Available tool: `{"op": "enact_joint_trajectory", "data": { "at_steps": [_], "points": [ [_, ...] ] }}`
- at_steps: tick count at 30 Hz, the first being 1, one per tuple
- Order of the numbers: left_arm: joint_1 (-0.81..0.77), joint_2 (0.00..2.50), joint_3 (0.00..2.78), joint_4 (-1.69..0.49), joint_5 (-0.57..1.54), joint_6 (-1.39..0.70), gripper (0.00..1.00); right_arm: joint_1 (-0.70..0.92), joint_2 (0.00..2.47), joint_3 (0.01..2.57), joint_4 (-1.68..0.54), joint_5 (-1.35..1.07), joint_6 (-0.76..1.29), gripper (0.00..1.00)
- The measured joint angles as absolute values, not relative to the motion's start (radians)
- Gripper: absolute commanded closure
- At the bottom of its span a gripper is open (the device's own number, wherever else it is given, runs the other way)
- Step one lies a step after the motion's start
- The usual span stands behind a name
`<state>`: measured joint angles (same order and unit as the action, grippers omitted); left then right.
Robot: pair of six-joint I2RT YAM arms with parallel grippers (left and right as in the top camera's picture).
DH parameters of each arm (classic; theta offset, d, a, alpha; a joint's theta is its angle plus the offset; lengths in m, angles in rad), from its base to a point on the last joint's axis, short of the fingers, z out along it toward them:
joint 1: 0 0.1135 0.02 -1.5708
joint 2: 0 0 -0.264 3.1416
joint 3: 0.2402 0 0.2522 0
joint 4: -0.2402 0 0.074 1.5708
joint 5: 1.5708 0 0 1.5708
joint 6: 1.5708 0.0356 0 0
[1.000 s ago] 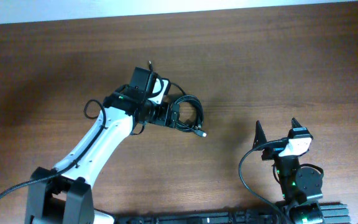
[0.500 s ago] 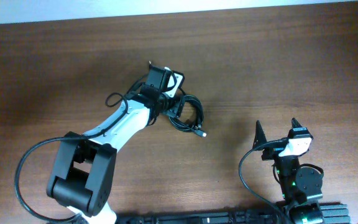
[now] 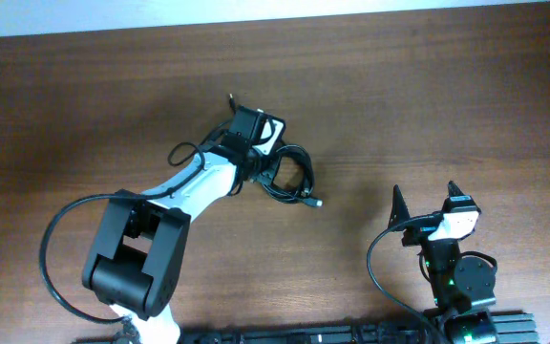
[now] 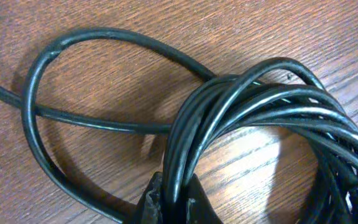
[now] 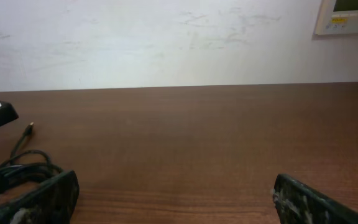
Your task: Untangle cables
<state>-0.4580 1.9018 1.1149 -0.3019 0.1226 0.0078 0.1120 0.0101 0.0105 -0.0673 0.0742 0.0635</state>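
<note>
1. Near table centre, the left arm reaches up and right from its base at the lower-left edge, elbow raised, wrist angled down over the cables [image 3: 291, 172].
2. The left gripper [image 4: 171, 198] is clenched on several strands of the coiled bundle; the wrist view shows the black fingers [image 4: 151, 200] pinching them low in frame.
3. The cables lie on the wooden table [image 3: 447, 96] just right of the left wrist: a tight coil, plus one loose loop [image 4: 73, 106] spreading left in the wrist view. The plug tip [image 3: 317, 202] sticks out at lower right.
4. The right arm sits folded at the lower right, well apart from the coil. The right gripper [image 3: 426, 199] is released, fingers spread and pointing up-table.
5. Compared with a second ago, the left arm has swung: the elbow link now bulks large at lower left, the wrist has shifted slightly right, and the plug tip has nudged right. The right arm is unchanged.
</note>
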Motion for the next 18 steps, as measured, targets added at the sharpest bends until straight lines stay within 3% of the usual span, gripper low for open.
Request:
{"op": "enact_joint_trajectory", "data": {
  "at_steps": [8, 18],
  "points": [
    [-0.458, 1.636, 1.118, -0.487, 0.194, -0.012, 1.00, 0.112, 0.010, 0.010, -0.067, 0.075, 0.064, 0.02],
    [-0.458, 1.627, 1.118, -0.479, 0.237, -0.095, 1.00, 0.112, 0.010, 0.010, -0.064, 0.053, 0.064, 0.02]
  ]
}}
